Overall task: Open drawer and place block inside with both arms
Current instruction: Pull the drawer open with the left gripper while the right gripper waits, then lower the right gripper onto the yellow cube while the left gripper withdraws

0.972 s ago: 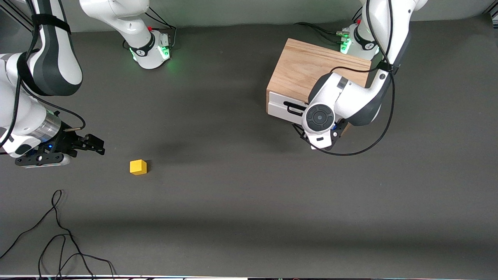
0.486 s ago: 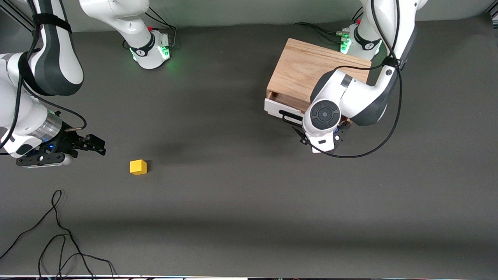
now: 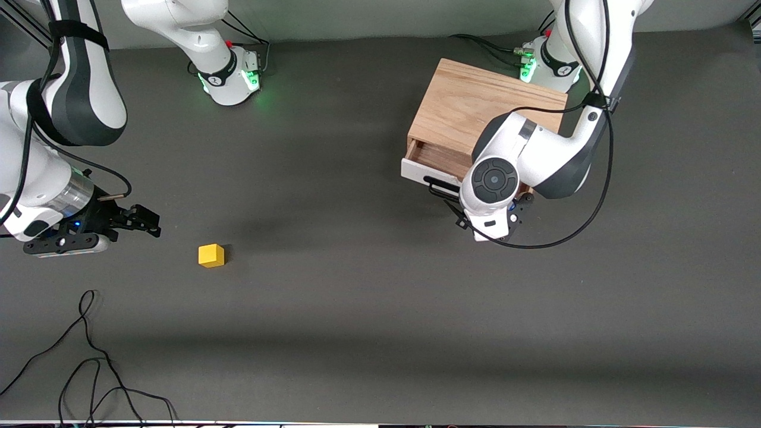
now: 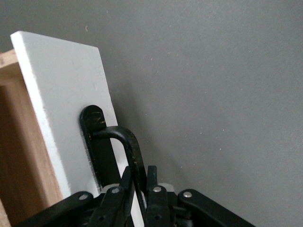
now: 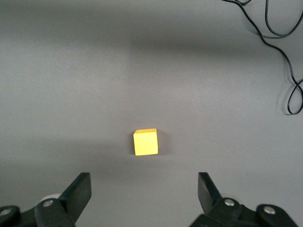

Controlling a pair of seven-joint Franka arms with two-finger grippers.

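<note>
The light-wood cabinet (image 3: 469,104) stands near the left arm's base. Its drawer (image 3: 423,172) with white front is pulled partly out, showing wood inside (image 3: 440,159). My left gripper (image 4: 139,177) is shut on the drawer's black bar handle (image 4: 128,142), in front of the cabinet; in the front view the arm's wrist (image 3: 490,190) hides it. The yellow block (image 3: 211,255) lies on the table toward the right arm's end, also in the right wrist view (image 5: 145,142). My right gripper (image 3: 145,221) is open and empty, beside the block and apart from it, as its wrist view (image 5: 144,189) shows.
Black cables (image 3: 89,356) lie loose on the table near the front camera at the right arm's end, also seen in the right wrist view (image 5: 284,47). Dark grey table (image 3: 357,297) stretches between block and cabinet.
My left gripper has pulled the drawer out of the cabinet toward the front camera, from closed to partly open. The right arm and the block have not moved.
</note>
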